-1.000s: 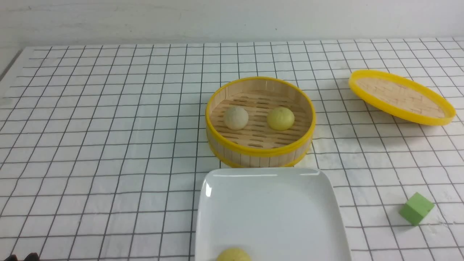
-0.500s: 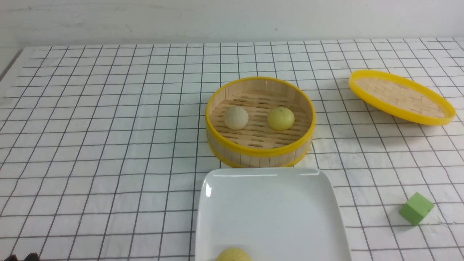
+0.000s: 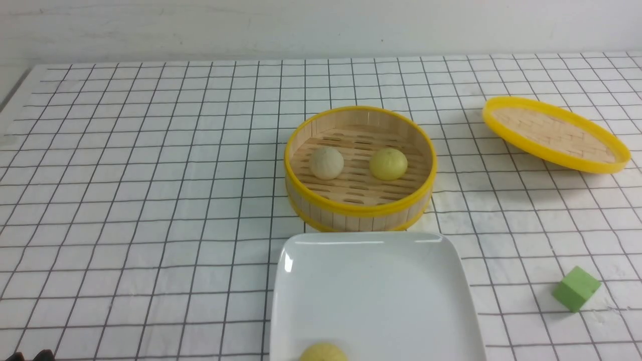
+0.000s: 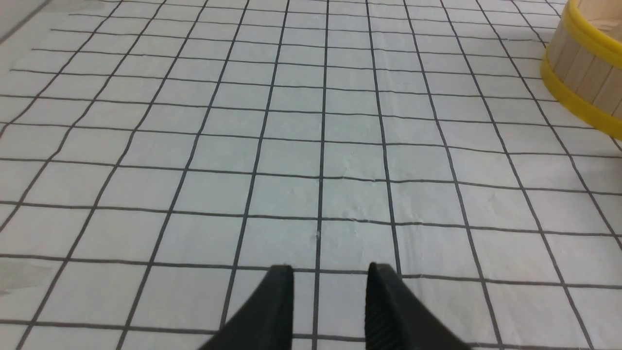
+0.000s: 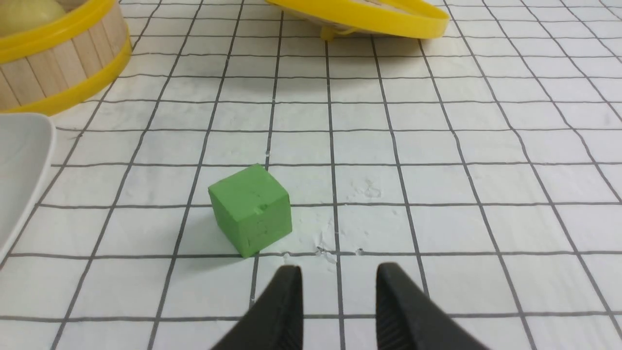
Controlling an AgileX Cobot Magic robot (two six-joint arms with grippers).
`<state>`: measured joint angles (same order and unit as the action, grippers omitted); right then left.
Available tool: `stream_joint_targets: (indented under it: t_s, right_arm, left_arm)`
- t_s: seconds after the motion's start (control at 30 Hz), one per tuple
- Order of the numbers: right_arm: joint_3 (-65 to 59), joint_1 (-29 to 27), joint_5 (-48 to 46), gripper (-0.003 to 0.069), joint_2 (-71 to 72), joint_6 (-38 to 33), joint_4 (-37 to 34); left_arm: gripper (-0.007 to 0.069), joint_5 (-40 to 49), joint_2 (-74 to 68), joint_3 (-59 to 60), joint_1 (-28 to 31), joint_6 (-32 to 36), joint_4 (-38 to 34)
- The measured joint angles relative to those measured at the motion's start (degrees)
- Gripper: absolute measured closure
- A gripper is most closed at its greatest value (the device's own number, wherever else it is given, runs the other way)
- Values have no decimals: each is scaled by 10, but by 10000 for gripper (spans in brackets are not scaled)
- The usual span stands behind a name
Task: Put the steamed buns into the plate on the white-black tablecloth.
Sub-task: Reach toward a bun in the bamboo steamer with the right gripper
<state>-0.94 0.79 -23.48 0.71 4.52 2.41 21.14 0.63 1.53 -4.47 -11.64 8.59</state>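
Stillness is the only news: over the last second nothing has shifted, in the basket or on the plate; the basket (image 3: pixel 358 210) holds two buns, the beige bun (image 3: pixel 326 162) and a yellow bun (image 3: pixel 388 164), side by side on its slats and not touching; a third bun (image 3: pixel 323 352) lies on the plate (image 3: pixel 376 281), at the side farthest from the basket, partly cut off by the frame; the plate sits on the cloth (image 3: pixel 150 200) just on the robot's side of the basket, nearly touching it.

The lid (image 3: pixel 554 134) lies tilted, well to the right of the basket; the cube (image 3: pixel 576 288) lies right of the basket too, nearer the robot.

The left pincer (image 4: pixel 330 270) hangs low over bare cloth left of the basket, narrowly parted, holding nothing; the right pincer (image 5: pixel 338 270) hangs just beside the cube, also narrowly parted and empty.

By my reading one bun is delivered and two remain; the pause suggests the next reach has not begun; it will have to clear the basket's rim.
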Motion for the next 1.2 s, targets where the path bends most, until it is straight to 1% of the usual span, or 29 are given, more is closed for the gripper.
stream_joint_targets:
  t_s: [0.17,0.23,0.27,0.3,0.33,0.37,0.4,0.43,0.47,0.53,0.6,0.67,0.73,0.8,0.87,0.9,0.97,1.0,1.03,1.1,1.13,1.2]
  right_arm:
    - [0,0,1,419,0,0,0]
    - [0,0,3,419,0,8,-11]
    - [0,0,4,419,0,14,-24]
    - [-1,0,6,419,0,56,-81]
    - [-1,0,7,419,0,74,-117]
    - [-2,0,7,419,0,117,-173]
    - [-2,0,7,419,0,117,-182]
    - [-4,0,7,419,0,154,-233]
    - [-5,0,7,419,0,179,-284]
    - [-5,0,8,419,0,203,-329]
    - [-5,0,11,419,0,214,-367]
    - [-5,0,22,419,0,216,-382]
    - [-5,0,31,419,0,216,-387]
    - [-5,0,44,419,0,217,-393]
    - [-4,0,64,419,0,210,-401]
    - [-1,0,65,419,0,207,-401]
    - [28,-2,66,421,0,170,-396]
    - [53,-2,66,431,-4,138,-388]
    - [73,-2,65,449,-13,115,-375]
    - [121,-3,35,509,-44,67,-345]
    - [153,-3,4,564,-74,45,-323]
    - [197,-3,-76,636,-123,28,-295]
  left_arm:
    - [384,0,0,0,0,-2,-3]
    - [384,0,0,0,0,-36,-35]
    - [384,0,0,0,0,-41,-41]
    - [384,-1,0,0,0,-91,-107]
    - [384,-1,0,0,0,-121,-141]
    - [384,0,0,0,0,-168,-194]
    - [384,0,0,0,0,-183,-203]
    - [384,1,0,0,0,-227,-257]
    - [384,2,0,1,0,-271,-295]
    - [384,3,0,1,0,-309,-335]
    - [384,-1,0,1,0,-341,-354]
    - [384,-16,0,1,0,-349,-361]
    - [388,-22,0,1,0,-347,-363]
    - [407,-29,0,1,0,-336,-375]
    - [460,-14,0,-26,0,-297,-401]
    - [471,-11,0,-36,0,-292,-403]
    - [554,2,0,-110,0,-203,-399]
    - [591,9,-7,-145,0,-155,-389]
    - [606,18,-18,-180,0,-126,-382]
    - [622,61,-66,-243,0,-72,-361]
    - [622,88,-91,-263,0,-55,-353]
    - [622,165,-155,-301,0,-39,-336]
